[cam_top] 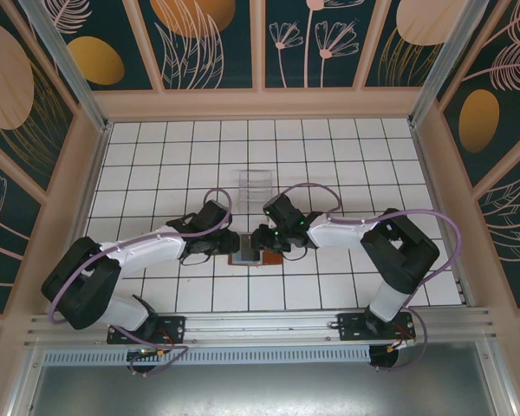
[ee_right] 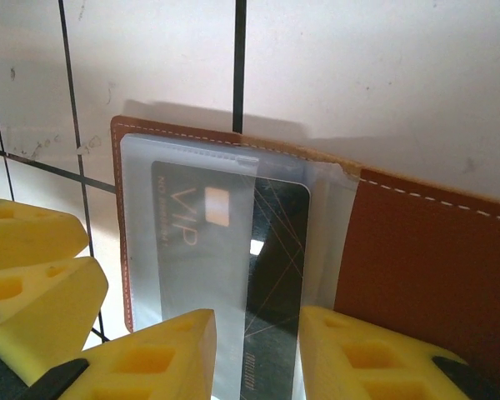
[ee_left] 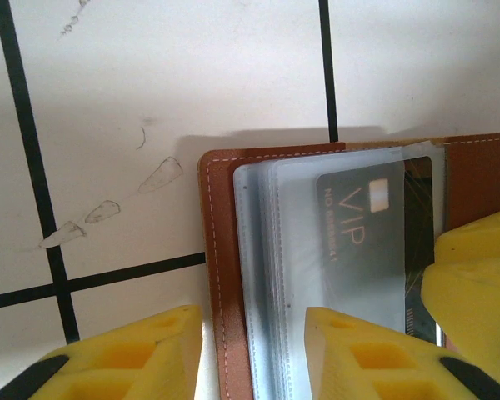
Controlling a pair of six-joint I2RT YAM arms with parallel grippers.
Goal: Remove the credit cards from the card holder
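Card holder (cam_top: 245,258): lies open and flat on the white tiled table (cam_top: 156,156), in its near half, directly between the two grippers.
Credit card (ee_left: 367,225): grey, printed "VIP", with a dark patterned end. It sits inside the holder's clear sleeves, and the dark end shows past the top sleeve.
Left gripper (ee_left: 252,354): fingers parted, holding nothing. One finger hangs over bare tile just beside the holder and the other over the sleeves. The holder's stitched brown edge lies in the gap.
Right gripper (ee_right: 258,358): fingers apart above the card. The card's dark end runs into the gap between them, but I cannot tell whether they pinch it.
Brown flap (ee_right: 417,267): the holder's other half, flat on the table beside the right gripper.
Clear tray (cam_top: 256,184): farther back on the table, well apart from the holder.
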